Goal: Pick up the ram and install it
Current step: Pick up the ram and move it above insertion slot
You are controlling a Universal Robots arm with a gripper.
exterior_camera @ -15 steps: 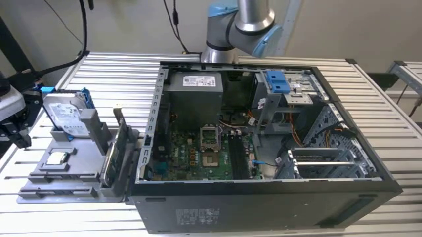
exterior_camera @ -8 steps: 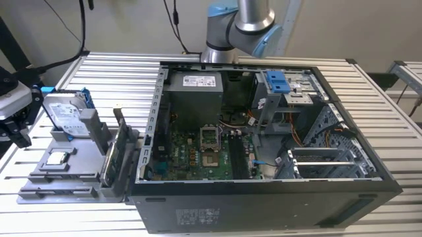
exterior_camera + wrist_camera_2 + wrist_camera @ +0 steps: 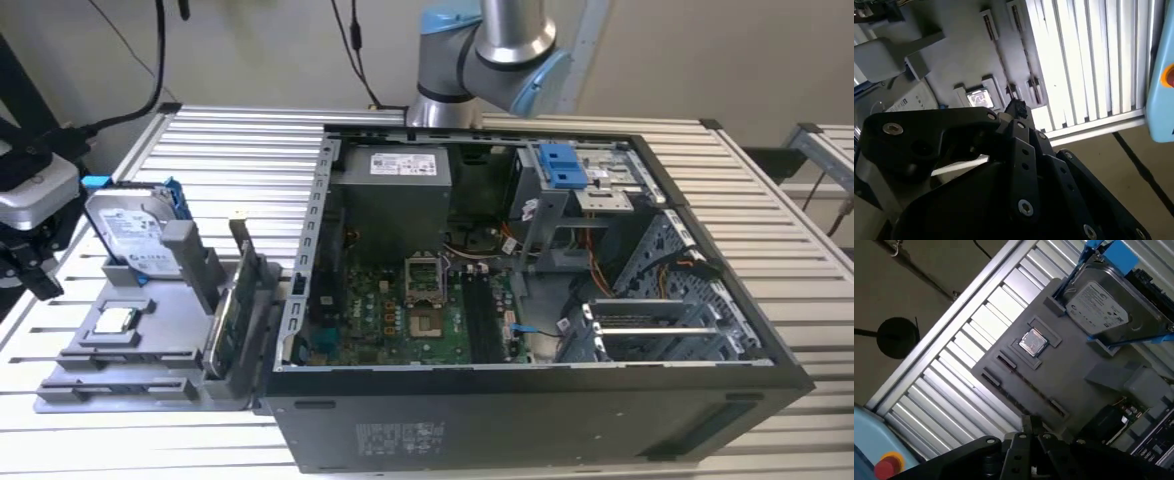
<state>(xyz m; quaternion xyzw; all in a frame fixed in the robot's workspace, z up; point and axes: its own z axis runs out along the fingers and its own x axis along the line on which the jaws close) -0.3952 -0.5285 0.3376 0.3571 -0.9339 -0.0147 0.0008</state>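
Currently, the long, narrow dark ram stick [image 3: 244, 256] is standing upright in the flat grey plastic parts holder [image 3: 67, 395], at the holder's front, away from the outer wall of the open black computer case [image 3: 534, 425]. A wider green circuit board [image 3: 220, 338] is leaning on edge next to it, farther from the holder's front. Towards the exterior view's left of the board and behind the ram, the silver hard drive in a blue bracket [image 3: 134, 238] is sitting upright. A small square silver processor chip [image 3: 118, 320] is lying flat in its recess in front of the drive. Holder and case are resting side by side on the slatted aluminium bench [image 3: 227, 140], and the green motherboard [image 3: 400, 320] is lying exposed inside the case. The silver and pale blue arm [image 3: 487, 45] is rising behind the case. In both wrist views the black linked pincer [image 3: 1029, 430] is hanging over the bench, nearest the holder's slotted end and the chip. It is clenched shut. In the first wrist view a red button on a pale blue box [image 3: 886, 465] is showing beyond the bench's edge.
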